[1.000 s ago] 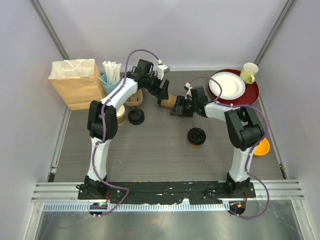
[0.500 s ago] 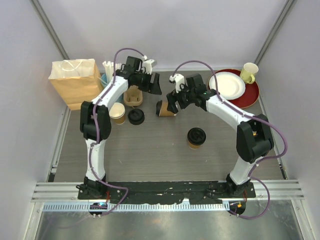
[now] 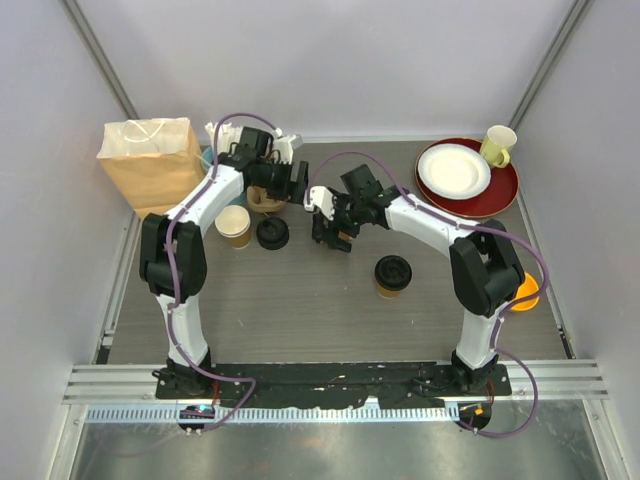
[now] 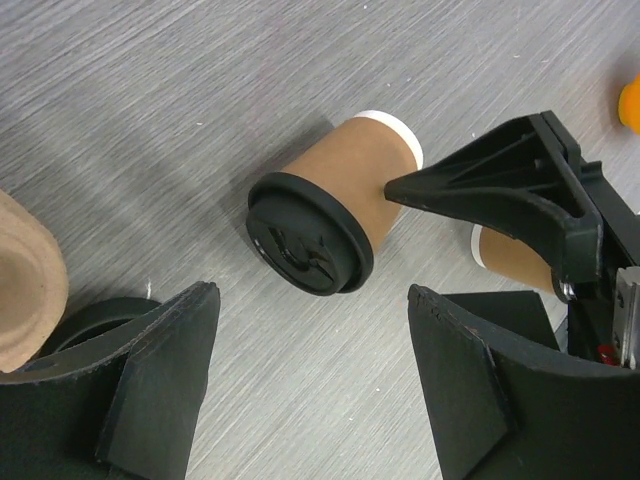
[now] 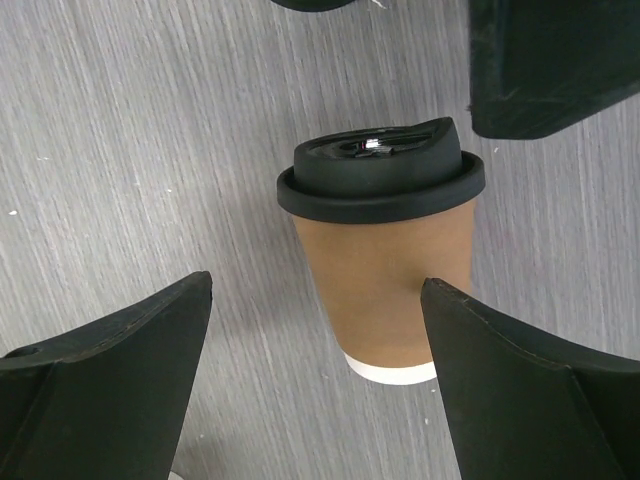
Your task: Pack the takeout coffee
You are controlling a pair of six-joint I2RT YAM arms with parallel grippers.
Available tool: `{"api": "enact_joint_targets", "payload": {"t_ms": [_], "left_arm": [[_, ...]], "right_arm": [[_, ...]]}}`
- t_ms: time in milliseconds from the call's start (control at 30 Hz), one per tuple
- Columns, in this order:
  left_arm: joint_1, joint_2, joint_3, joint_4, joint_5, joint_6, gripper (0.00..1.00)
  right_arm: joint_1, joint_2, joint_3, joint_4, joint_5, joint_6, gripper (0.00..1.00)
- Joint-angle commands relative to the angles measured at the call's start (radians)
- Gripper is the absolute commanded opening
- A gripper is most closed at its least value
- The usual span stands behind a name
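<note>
Cup (image 5: 385, 280) lies beyond open right end effector (image 5: 318, 285) jaws.

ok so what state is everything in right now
tipped coffee cup: on its side, lid on
second coffee cup: upright, lid on
unlidded cup: upright, no lid
loose lid: flat on table
paper bag: standing
mug: upright
left gripper: jaws open, empty
right gripper: jaws open, above tipped coffee cup, not gripping

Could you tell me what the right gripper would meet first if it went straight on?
Probably the lidded paper cup lying on the table: the right gripper frames it with open jaws, though depth is unclear.
</note>
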Motion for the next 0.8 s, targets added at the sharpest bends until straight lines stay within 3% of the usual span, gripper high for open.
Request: {"api": "enact_joint_targets", "payload": {"t_ms": [0, 500, 767], "left_arm": [[-0.001, -0.043, 0.002, 0.012, 0.046, -0.008, 0.8], [0.0, -0.049, -0.012, -0.019, 0.048, 0.032, 0.79], [0.003, -0.046, 0.006, -0.045, 0.056, 0.052, 0.79]], "right_arm": [[-0.005, 0.013, 0.045, -0.018, 0.034, -0.073, 0.91], [-0.03, 0.221, 0.204, -0.047, 0.042, -0.133, 0.91], [-0.03, 0.227, 0.21, -0.047, 0.042, -0.096, 0.86]]}}
